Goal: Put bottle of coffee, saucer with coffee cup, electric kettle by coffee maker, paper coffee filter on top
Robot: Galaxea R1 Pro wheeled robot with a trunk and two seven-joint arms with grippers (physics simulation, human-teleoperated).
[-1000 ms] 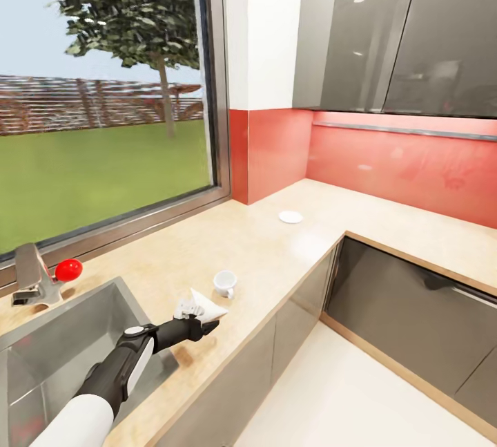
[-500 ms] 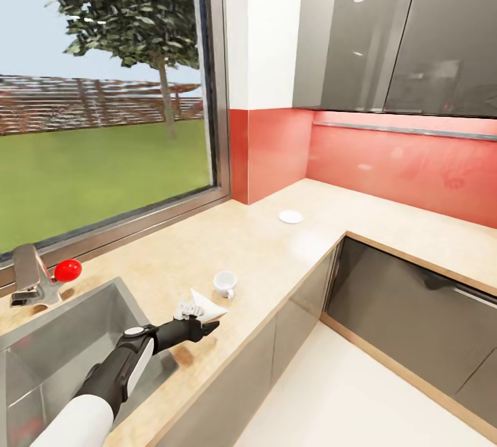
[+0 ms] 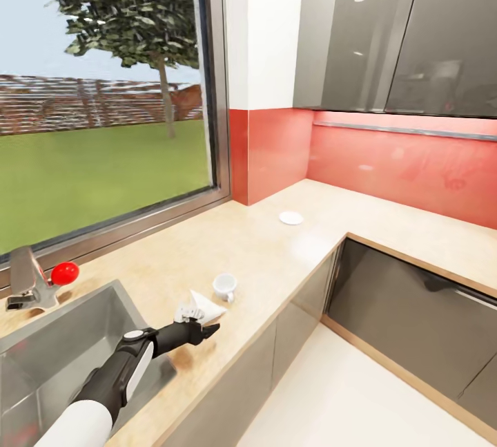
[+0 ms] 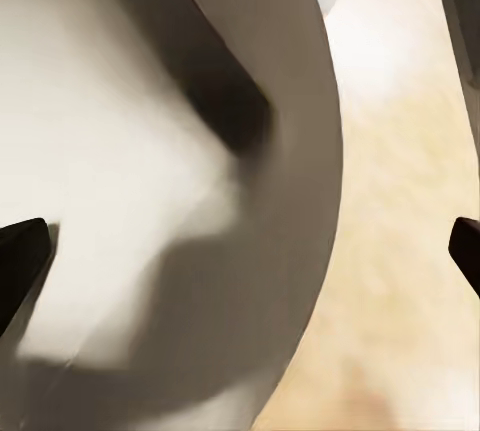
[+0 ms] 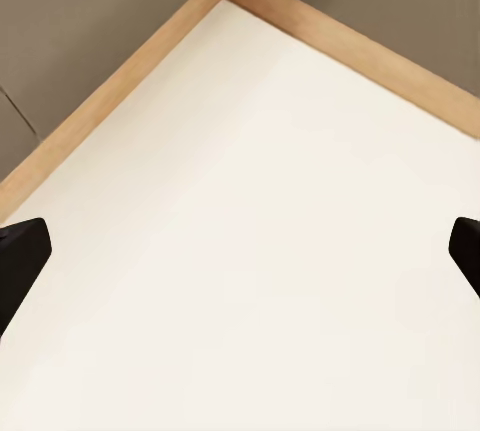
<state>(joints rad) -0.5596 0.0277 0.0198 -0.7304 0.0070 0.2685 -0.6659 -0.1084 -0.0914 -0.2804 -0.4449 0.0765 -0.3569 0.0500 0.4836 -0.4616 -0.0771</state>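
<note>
The left arm reaches low and forward across the corner of the steel sink (image 3: 62,336), forearm nearly level, its gripper (image 3: 197,328) just above the light-wood tabletop (image 3: 276,253). The paper coffee filter (image 3: 203,305) sits at the tips of the fingers (image 3: 207,329); they stand wide apart in the left wrist view, the white paper (image 4: 150,171) lying between them, though I cannot tell if they touch it. Just beyond the fingers stands the coffee cup (image 3: 225,286), and the saucer (image 3: 290,217) lies well apart, further along toward the red wall. The right gripper (image 5: 240,251) hangs over the pale floor (image 5: 260,251), fingers spread wide, gripping nothing.
</note>
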